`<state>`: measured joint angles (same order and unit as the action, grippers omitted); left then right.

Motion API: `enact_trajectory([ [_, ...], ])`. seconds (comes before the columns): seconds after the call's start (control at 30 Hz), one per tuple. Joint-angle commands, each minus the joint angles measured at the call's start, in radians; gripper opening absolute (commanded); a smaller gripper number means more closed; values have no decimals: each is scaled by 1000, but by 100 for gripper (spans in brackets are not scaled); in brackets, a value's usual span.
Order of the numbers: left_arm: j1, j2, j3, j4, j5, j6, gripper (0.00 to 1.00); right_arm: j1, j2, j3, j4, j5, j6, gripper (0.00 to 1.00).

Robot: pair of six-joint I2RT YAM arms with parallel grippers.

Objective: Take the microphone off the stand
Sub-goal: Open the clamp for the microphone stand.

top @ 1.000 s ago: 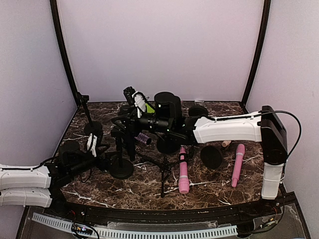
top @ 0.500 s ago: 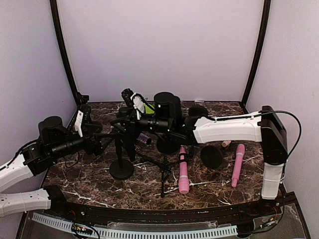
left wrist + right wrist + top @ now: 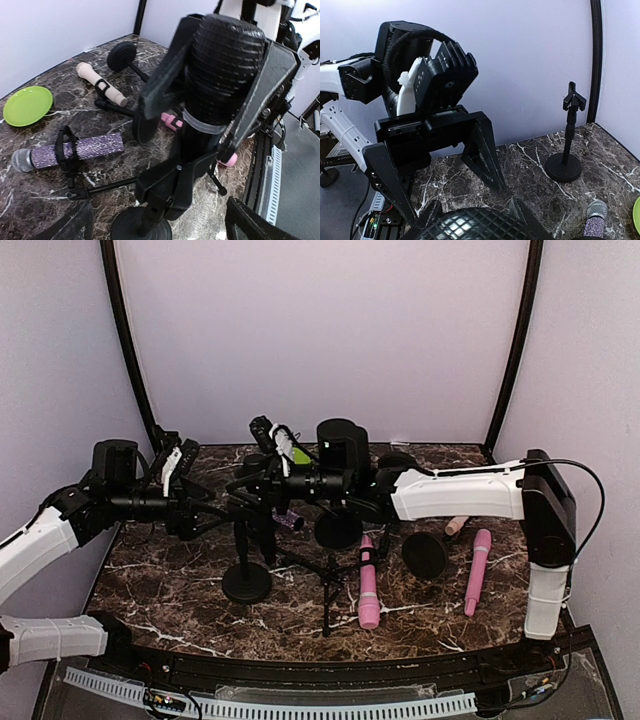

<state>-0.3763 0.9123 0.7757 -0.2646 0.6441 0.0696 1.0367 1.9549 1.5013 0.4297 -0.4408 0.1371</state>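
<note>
- The left wrist view shows what the top view hides. The black microphone [image 3: 224, 55] sits in the clip of its stand [image 3: 142, 226], and my right end effector [image 3: 220, 70] is clamped on either side of its mesh head.
- The right wrist view shows the same mesh head low in frame. My left end effector [image 3: 451, 200] faces it head on, spread wide and touching nothing.
- In the top view I cannot quite tell where the clip ends and my right fingers begin, because everything there is black.
- My left arm is raised off the table [image 3: 180, 605], with the forearm roughly level and reaching right toward the stand's top.
- My right arm stretches across the table from the right side and meets the stand from the other way.
- A purple glitter microphone [image 3: 75, 150] lies on the table near the stand's base, and a folded tripod stand [image 3: 325, 585] lies just right of the base.
- A pink microphone [image 3: 368, 585] lies further right.
- There is bare marble in front of the base.
- My left arm runs close along the left wall.
</note>
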Motion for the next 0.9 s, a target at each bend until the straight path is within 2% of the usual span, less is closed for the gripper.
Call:
enact_trajectory([
  [0.0,7,60,10,7,194,115,93,-18,-3,17,-17,-129,30,15],
  [0.13,7,104,13,38,266,145,93,-24,0,23,-35,-172,27,15],
  [0.37,7,133,-2,114,241,158,91,-24,-1,23,-54,-211,23,15],
  [0.4,7,137,-3,119,258,154,89,-25,0,23,-54,-217,24,15],
  [0.5,7,172,6,116,302,154,71,-26,2,26,-57,-221,26,15],
  [0.57,7,183,7,110,323,155,64,-28,4,27,-55,-220,27,15],
  [0.87,7,166,-15,126,344,154,47,-32,12,27,-42,-233,45,15],
])
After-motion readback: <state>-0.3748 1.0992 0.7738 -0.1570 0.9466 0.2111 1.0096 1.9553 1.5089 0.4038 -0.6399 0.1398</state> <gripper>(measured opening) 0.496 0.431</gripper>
